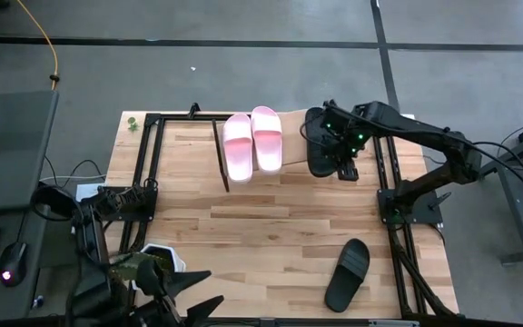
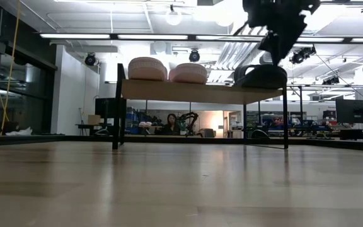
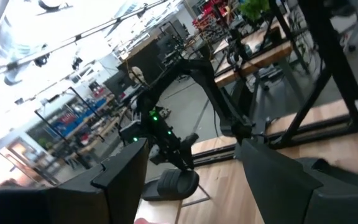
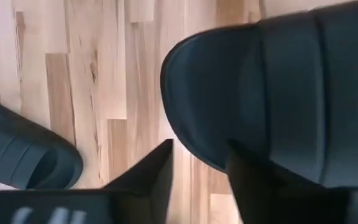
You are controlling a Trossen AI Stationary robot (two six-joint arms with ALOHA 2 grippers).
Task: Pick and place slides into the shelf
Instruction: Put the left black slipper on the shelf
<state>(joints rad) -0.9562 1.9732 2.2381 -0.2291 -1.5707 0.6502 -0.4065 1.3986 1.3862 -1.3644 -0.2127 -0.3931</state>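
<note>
The light-wood shelf stands at the table's far side. Two pink slides lie on it side by side, soles down. One black slide lies on it to their right, its rounded end reaching past the panel over the tabletop. My right gripper is over that slide's right near edge, pointing down, fingers apart. The second black slide lies on the table near the right near corner. My left gripper is moving, open, at the left near corner. My right gripper straddles the rim of the black slide's rounded end from above. One finger lies in front of the slide, and I cannot tell whether it touches. The other finger stands beside the rim with bare wood showing between.
Black frame bars run along both shelf ends toward the near edge. Bare tabletop lies between shelf and near edge. A white and black object sits by the left arm. A person shows in the room behind.
</note>
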